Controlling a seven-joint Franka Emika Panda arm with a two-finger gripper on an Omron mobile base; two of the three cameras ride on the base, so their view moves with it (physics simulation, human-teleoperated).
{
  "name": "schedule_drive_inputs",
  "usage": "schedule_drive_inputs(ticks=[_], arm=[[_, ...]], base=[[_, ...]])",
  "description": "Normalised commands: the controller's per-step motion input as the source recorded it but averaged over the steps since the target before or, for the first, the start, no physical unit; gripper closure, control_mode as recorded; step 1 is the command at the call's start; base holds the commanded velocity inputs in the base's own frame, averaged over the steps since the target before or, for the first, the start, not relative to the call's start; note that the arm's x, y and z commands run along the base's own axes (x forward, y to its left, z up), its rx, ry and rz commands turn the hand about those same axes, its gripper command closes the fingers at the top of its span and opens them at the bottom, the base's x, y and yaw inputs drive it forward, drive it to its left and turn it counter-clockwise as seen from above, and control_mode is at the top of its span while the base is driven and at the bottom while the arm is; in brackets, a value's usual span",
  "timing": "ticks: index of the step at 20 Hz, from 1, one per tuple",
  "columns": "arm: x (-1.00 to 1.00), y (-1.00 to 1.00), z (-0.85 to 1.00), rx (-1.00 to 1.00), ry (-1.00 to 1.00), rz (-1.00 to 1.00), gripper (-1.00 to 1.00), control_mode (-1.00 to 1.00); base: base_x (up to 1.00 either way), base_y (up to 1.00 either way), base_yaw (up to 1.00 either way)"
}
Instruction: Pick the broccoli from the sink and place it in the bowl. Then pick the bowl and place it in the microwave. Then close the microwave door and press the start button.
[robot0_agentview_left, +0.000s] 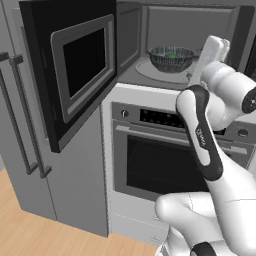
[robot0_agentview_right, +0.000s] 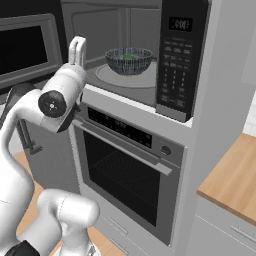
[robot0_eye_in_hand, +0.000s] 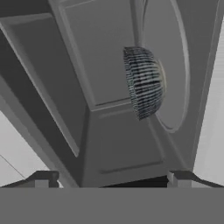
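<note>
The dark speckled bowl (robot0_agentview_left: 172, 58) (robot0_agentview_right: 128, 60) (robot0_eye_in_hand: 142, 83) sits on the round turntable plate (robot0_agentview_left: 150, 74) inside the microwave (robot0_agentview_left: 190, 25) (robot0_agentview_right: 100, 20). A bit of green broccoli (robot0_agentview_left: 172, 55) (robot0_agentview_right: 129, 57) shows inside the bowl. The microwave door (robot0_agentview_left: 75, 65) (robot0_agentview_right: 25, 50) stands swung wide open to the left. My gripper (robot0_agentview_left: 216, 46) (robot0_agentview_right: 76, 47) (robot0_eye_in_hand: 111, 179) is open and holds nothing. It hovers just outside the cavity's front edge and points in at the bowl, well apart from it. The sink is out of view.
The microwave's button panel (robot0_agentview_right: 175, 60) is to the right of the cavity. A built-in oven (robot0_agentview_left: 165, 160) (robot0_agentview_right: 125, 170) with a long handle sits below. A grey fridge (robot0_agentview_left: 30, 150) stands at the left and a wooden counter (robot0_agentview_right: 230, 180) at the right.
</note>
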Motion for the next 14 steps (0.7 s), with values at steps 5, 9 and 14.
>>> schedule_drive_inputs(ticks=[5,9,14], arm=[[-1.0,0.5,0.12,-0.06,0.23,0.03,-1.0,-1.0],[-1.0,0.84,0.0,-0.04,0.17,0.0,-1.0,-1.0],[-1.0,0.9,0.0,-0.04,0.18,0.0,-1.0,-1.0]], base=[[0.0,0.0,0.0],[0.0,0.0,0.0],[0.0,0.0,0.0]])
